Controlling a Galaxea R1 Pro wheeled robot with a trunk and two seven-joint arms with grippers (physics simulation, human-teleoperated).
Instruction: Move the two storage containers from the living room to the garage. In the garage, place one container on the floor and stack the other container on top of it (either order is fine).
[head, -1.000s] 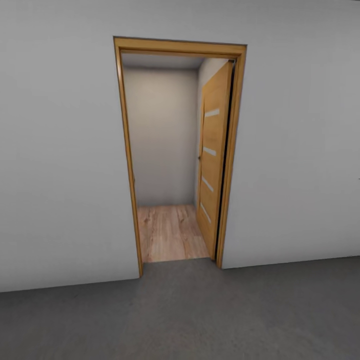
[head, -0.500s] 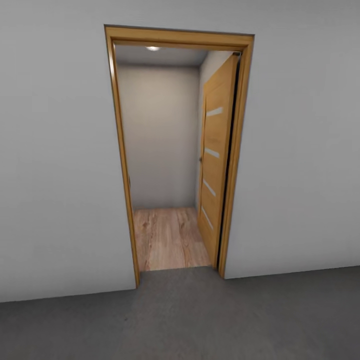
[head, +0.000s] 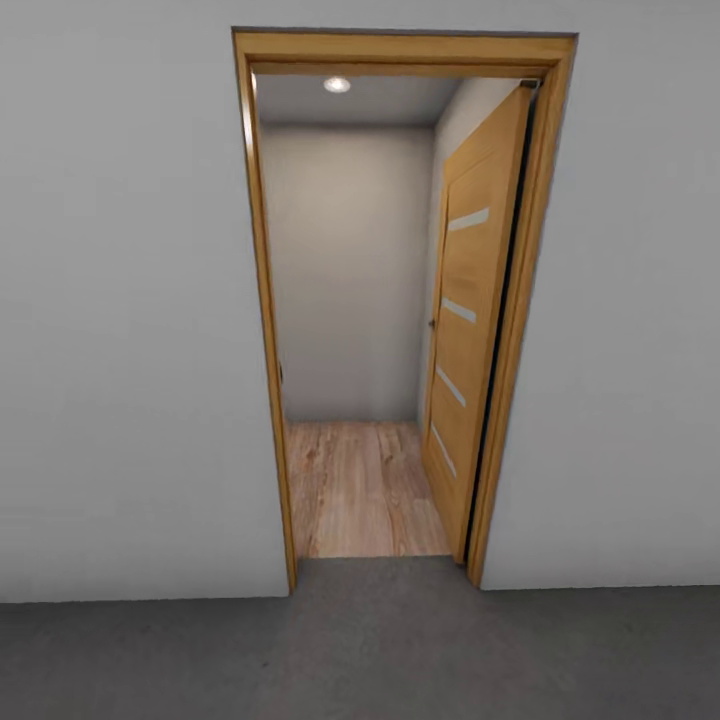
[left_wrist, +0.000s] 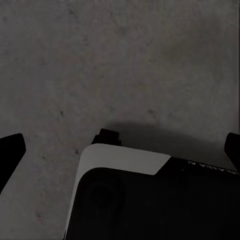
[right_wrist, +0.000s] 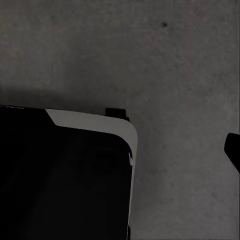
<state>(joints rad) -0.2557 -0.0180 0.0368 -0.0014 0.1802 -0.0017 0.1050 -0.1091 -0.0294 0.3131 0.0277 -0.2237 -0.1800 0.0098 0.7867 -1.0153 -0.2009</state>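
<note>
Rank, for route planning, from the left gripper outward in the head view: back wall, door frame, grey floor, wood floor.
1. Grey floor, under the left gripper.
2. Door frame, ahead.
3. Wood floor, beyond it.
4. Back wall, farthest.

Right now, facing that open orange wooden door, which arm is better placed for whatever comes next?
Neither, probably. The next step looks like driving through the orange wooden door frame onto the pale wood plank floor. The left gripper and right gripper both hang over dark grey concrete floor, apparently carrying nothing.
</note>
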